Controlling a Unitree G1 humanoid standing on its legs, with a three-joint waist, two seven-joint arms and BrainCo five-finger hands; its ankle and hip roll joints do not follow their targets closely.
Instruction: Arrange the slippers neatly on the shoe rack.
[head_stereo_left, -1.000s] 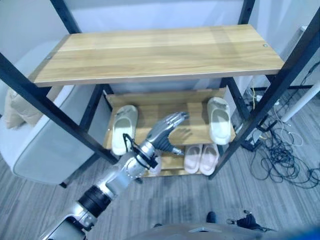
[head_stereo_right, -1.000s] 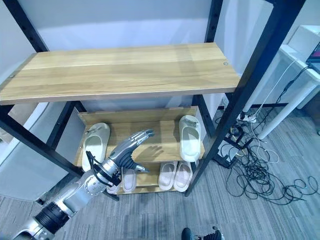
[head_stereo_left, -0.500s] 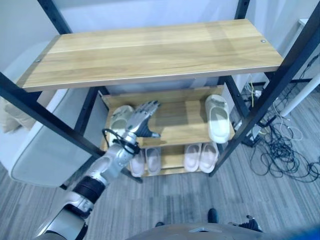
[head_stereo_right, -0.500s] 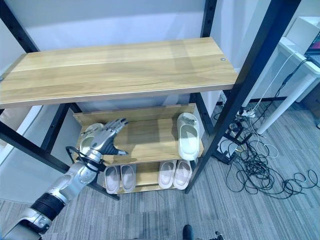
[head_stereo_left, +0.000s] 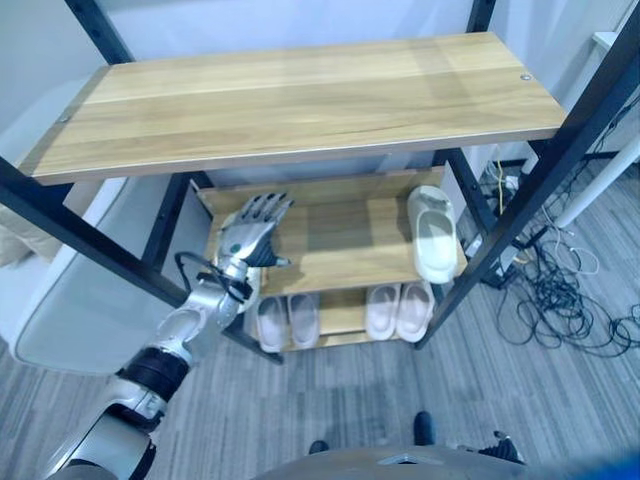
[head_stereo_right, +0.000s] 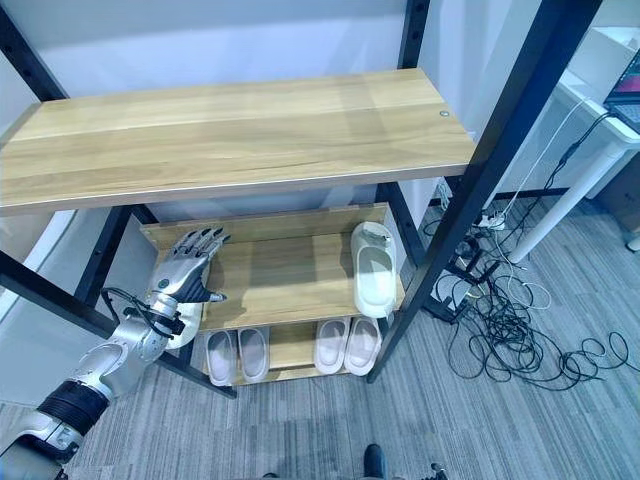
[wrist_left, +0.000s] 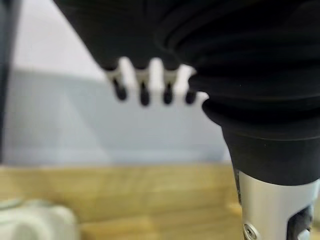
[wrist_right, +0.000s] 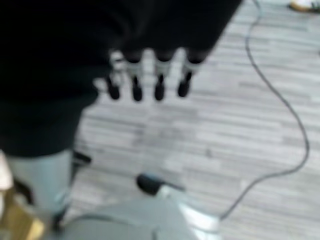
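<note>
The shoe rack has a broad wooden top shelf (head_stereo_left: 300, 95) and a middle shelf (head_stereo_left: 340, 230). One pale green slipper (head_stereo_left: 432, 235) lies at the middle shelf's right end. Its mate (head_stereo_right: 186, 322) lies at the left end, mostly covered by my left hand (head_stereo_left: 250, 235), which hovers over it open with fingers spread. In the left wrist view the straight fingers (wrist_left: 145, 90) point at the rack's back, with that slipper (wrist_left: 30, 222) just below. Two pinkish pairs (head_stereo_left: 287, 320) (head_stereo_left: 400, 310) stand on the bottom shelf. My right hand (wrist_right: 145, 80) hangs open above the floor.
Black slanted posts (head_stereo_left: 90, 235) (head_stereo_left: 540, 190) frame the rack on both sides. A grey sofa (head_stereo_left: 70, 310) stands to the left. Tangled cables (head_stereo_left: 570, 310) lie on the grey floor at the right, by a white table leg (head_stereo_left: 600, 185).
My left hand has moved left along the middle shelf, from its centre to over the left slipper. The slippers lie as before; the camera has shifted slightly.
</note>
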